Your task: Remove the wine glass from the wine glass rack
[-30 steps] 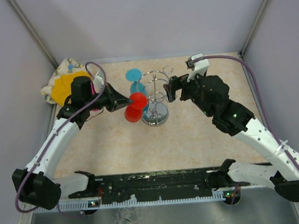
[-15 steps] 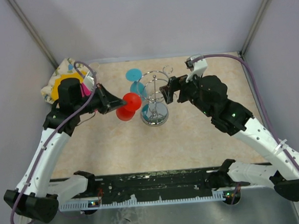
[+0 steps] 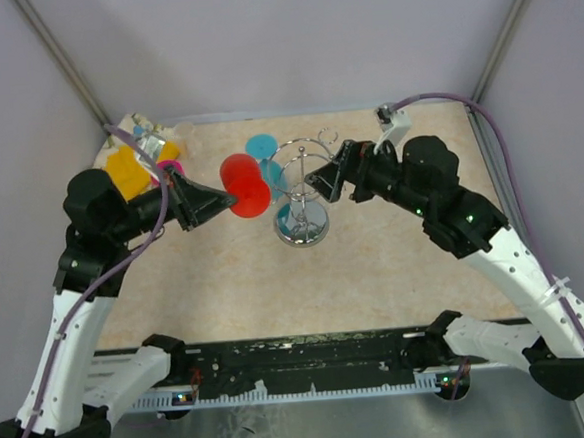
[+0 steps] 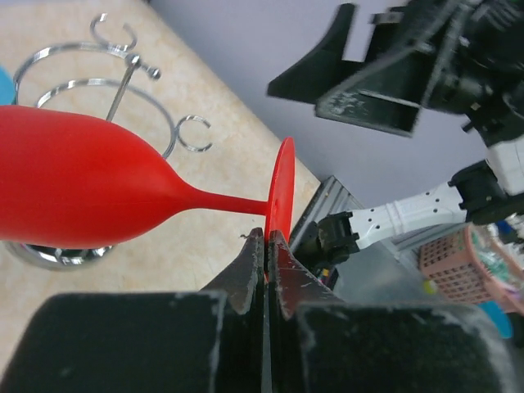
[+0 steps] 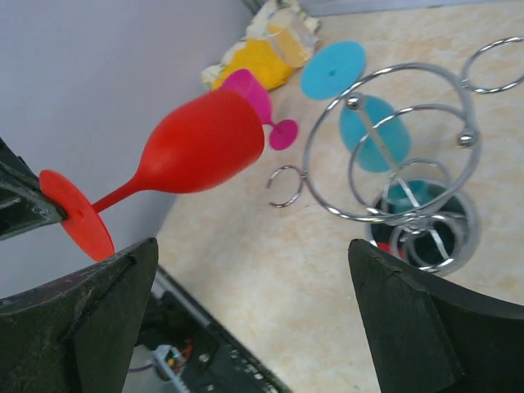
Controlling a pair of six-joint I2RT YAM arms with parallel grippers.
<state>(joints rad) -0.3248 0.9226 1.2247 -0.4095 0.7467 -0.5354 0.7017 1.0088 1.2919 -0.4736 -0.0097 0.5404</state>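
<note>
**Clearly off the loops: opaque red wine glass point(image 3: 242, 185) pinched by its foot**

Hangs tilted in the air, just left of the shiny chrome wire wine glass rack point(image 3: 303, 223), bowl slanting down and free of every hook. Clamped at the rim of its flat disc foot by the left gripper point(image 4: 266, 246), jaws pressed together on that thin edge.

Looks matte and moulded, more like plastic than real glass. Probably light, stiff and unlikely to shatter, yet smooth enough to pivot or slide out of so narrow a hold. Safer purchase likely on the slim stem close to the bowl, or deeper across the foot.

Round mirror-bright base, slender central post and curled open hooks on the rack. Close against its far-left side, a blue wine glass point(image 5: 377, 131), hanging upside down.

Near the rack's right side, the right gripper point(image 3: 321, 175), fingers spread wide and holding nothing.

Farther out, in the far-left corner, a small magenta wine glass point(image 5: 255, 92) beside a crumpled yellow patterned cloth point(image 3: 128, 168), all on a beige speckled tabletop point(image 3: 395, 262).
</note>
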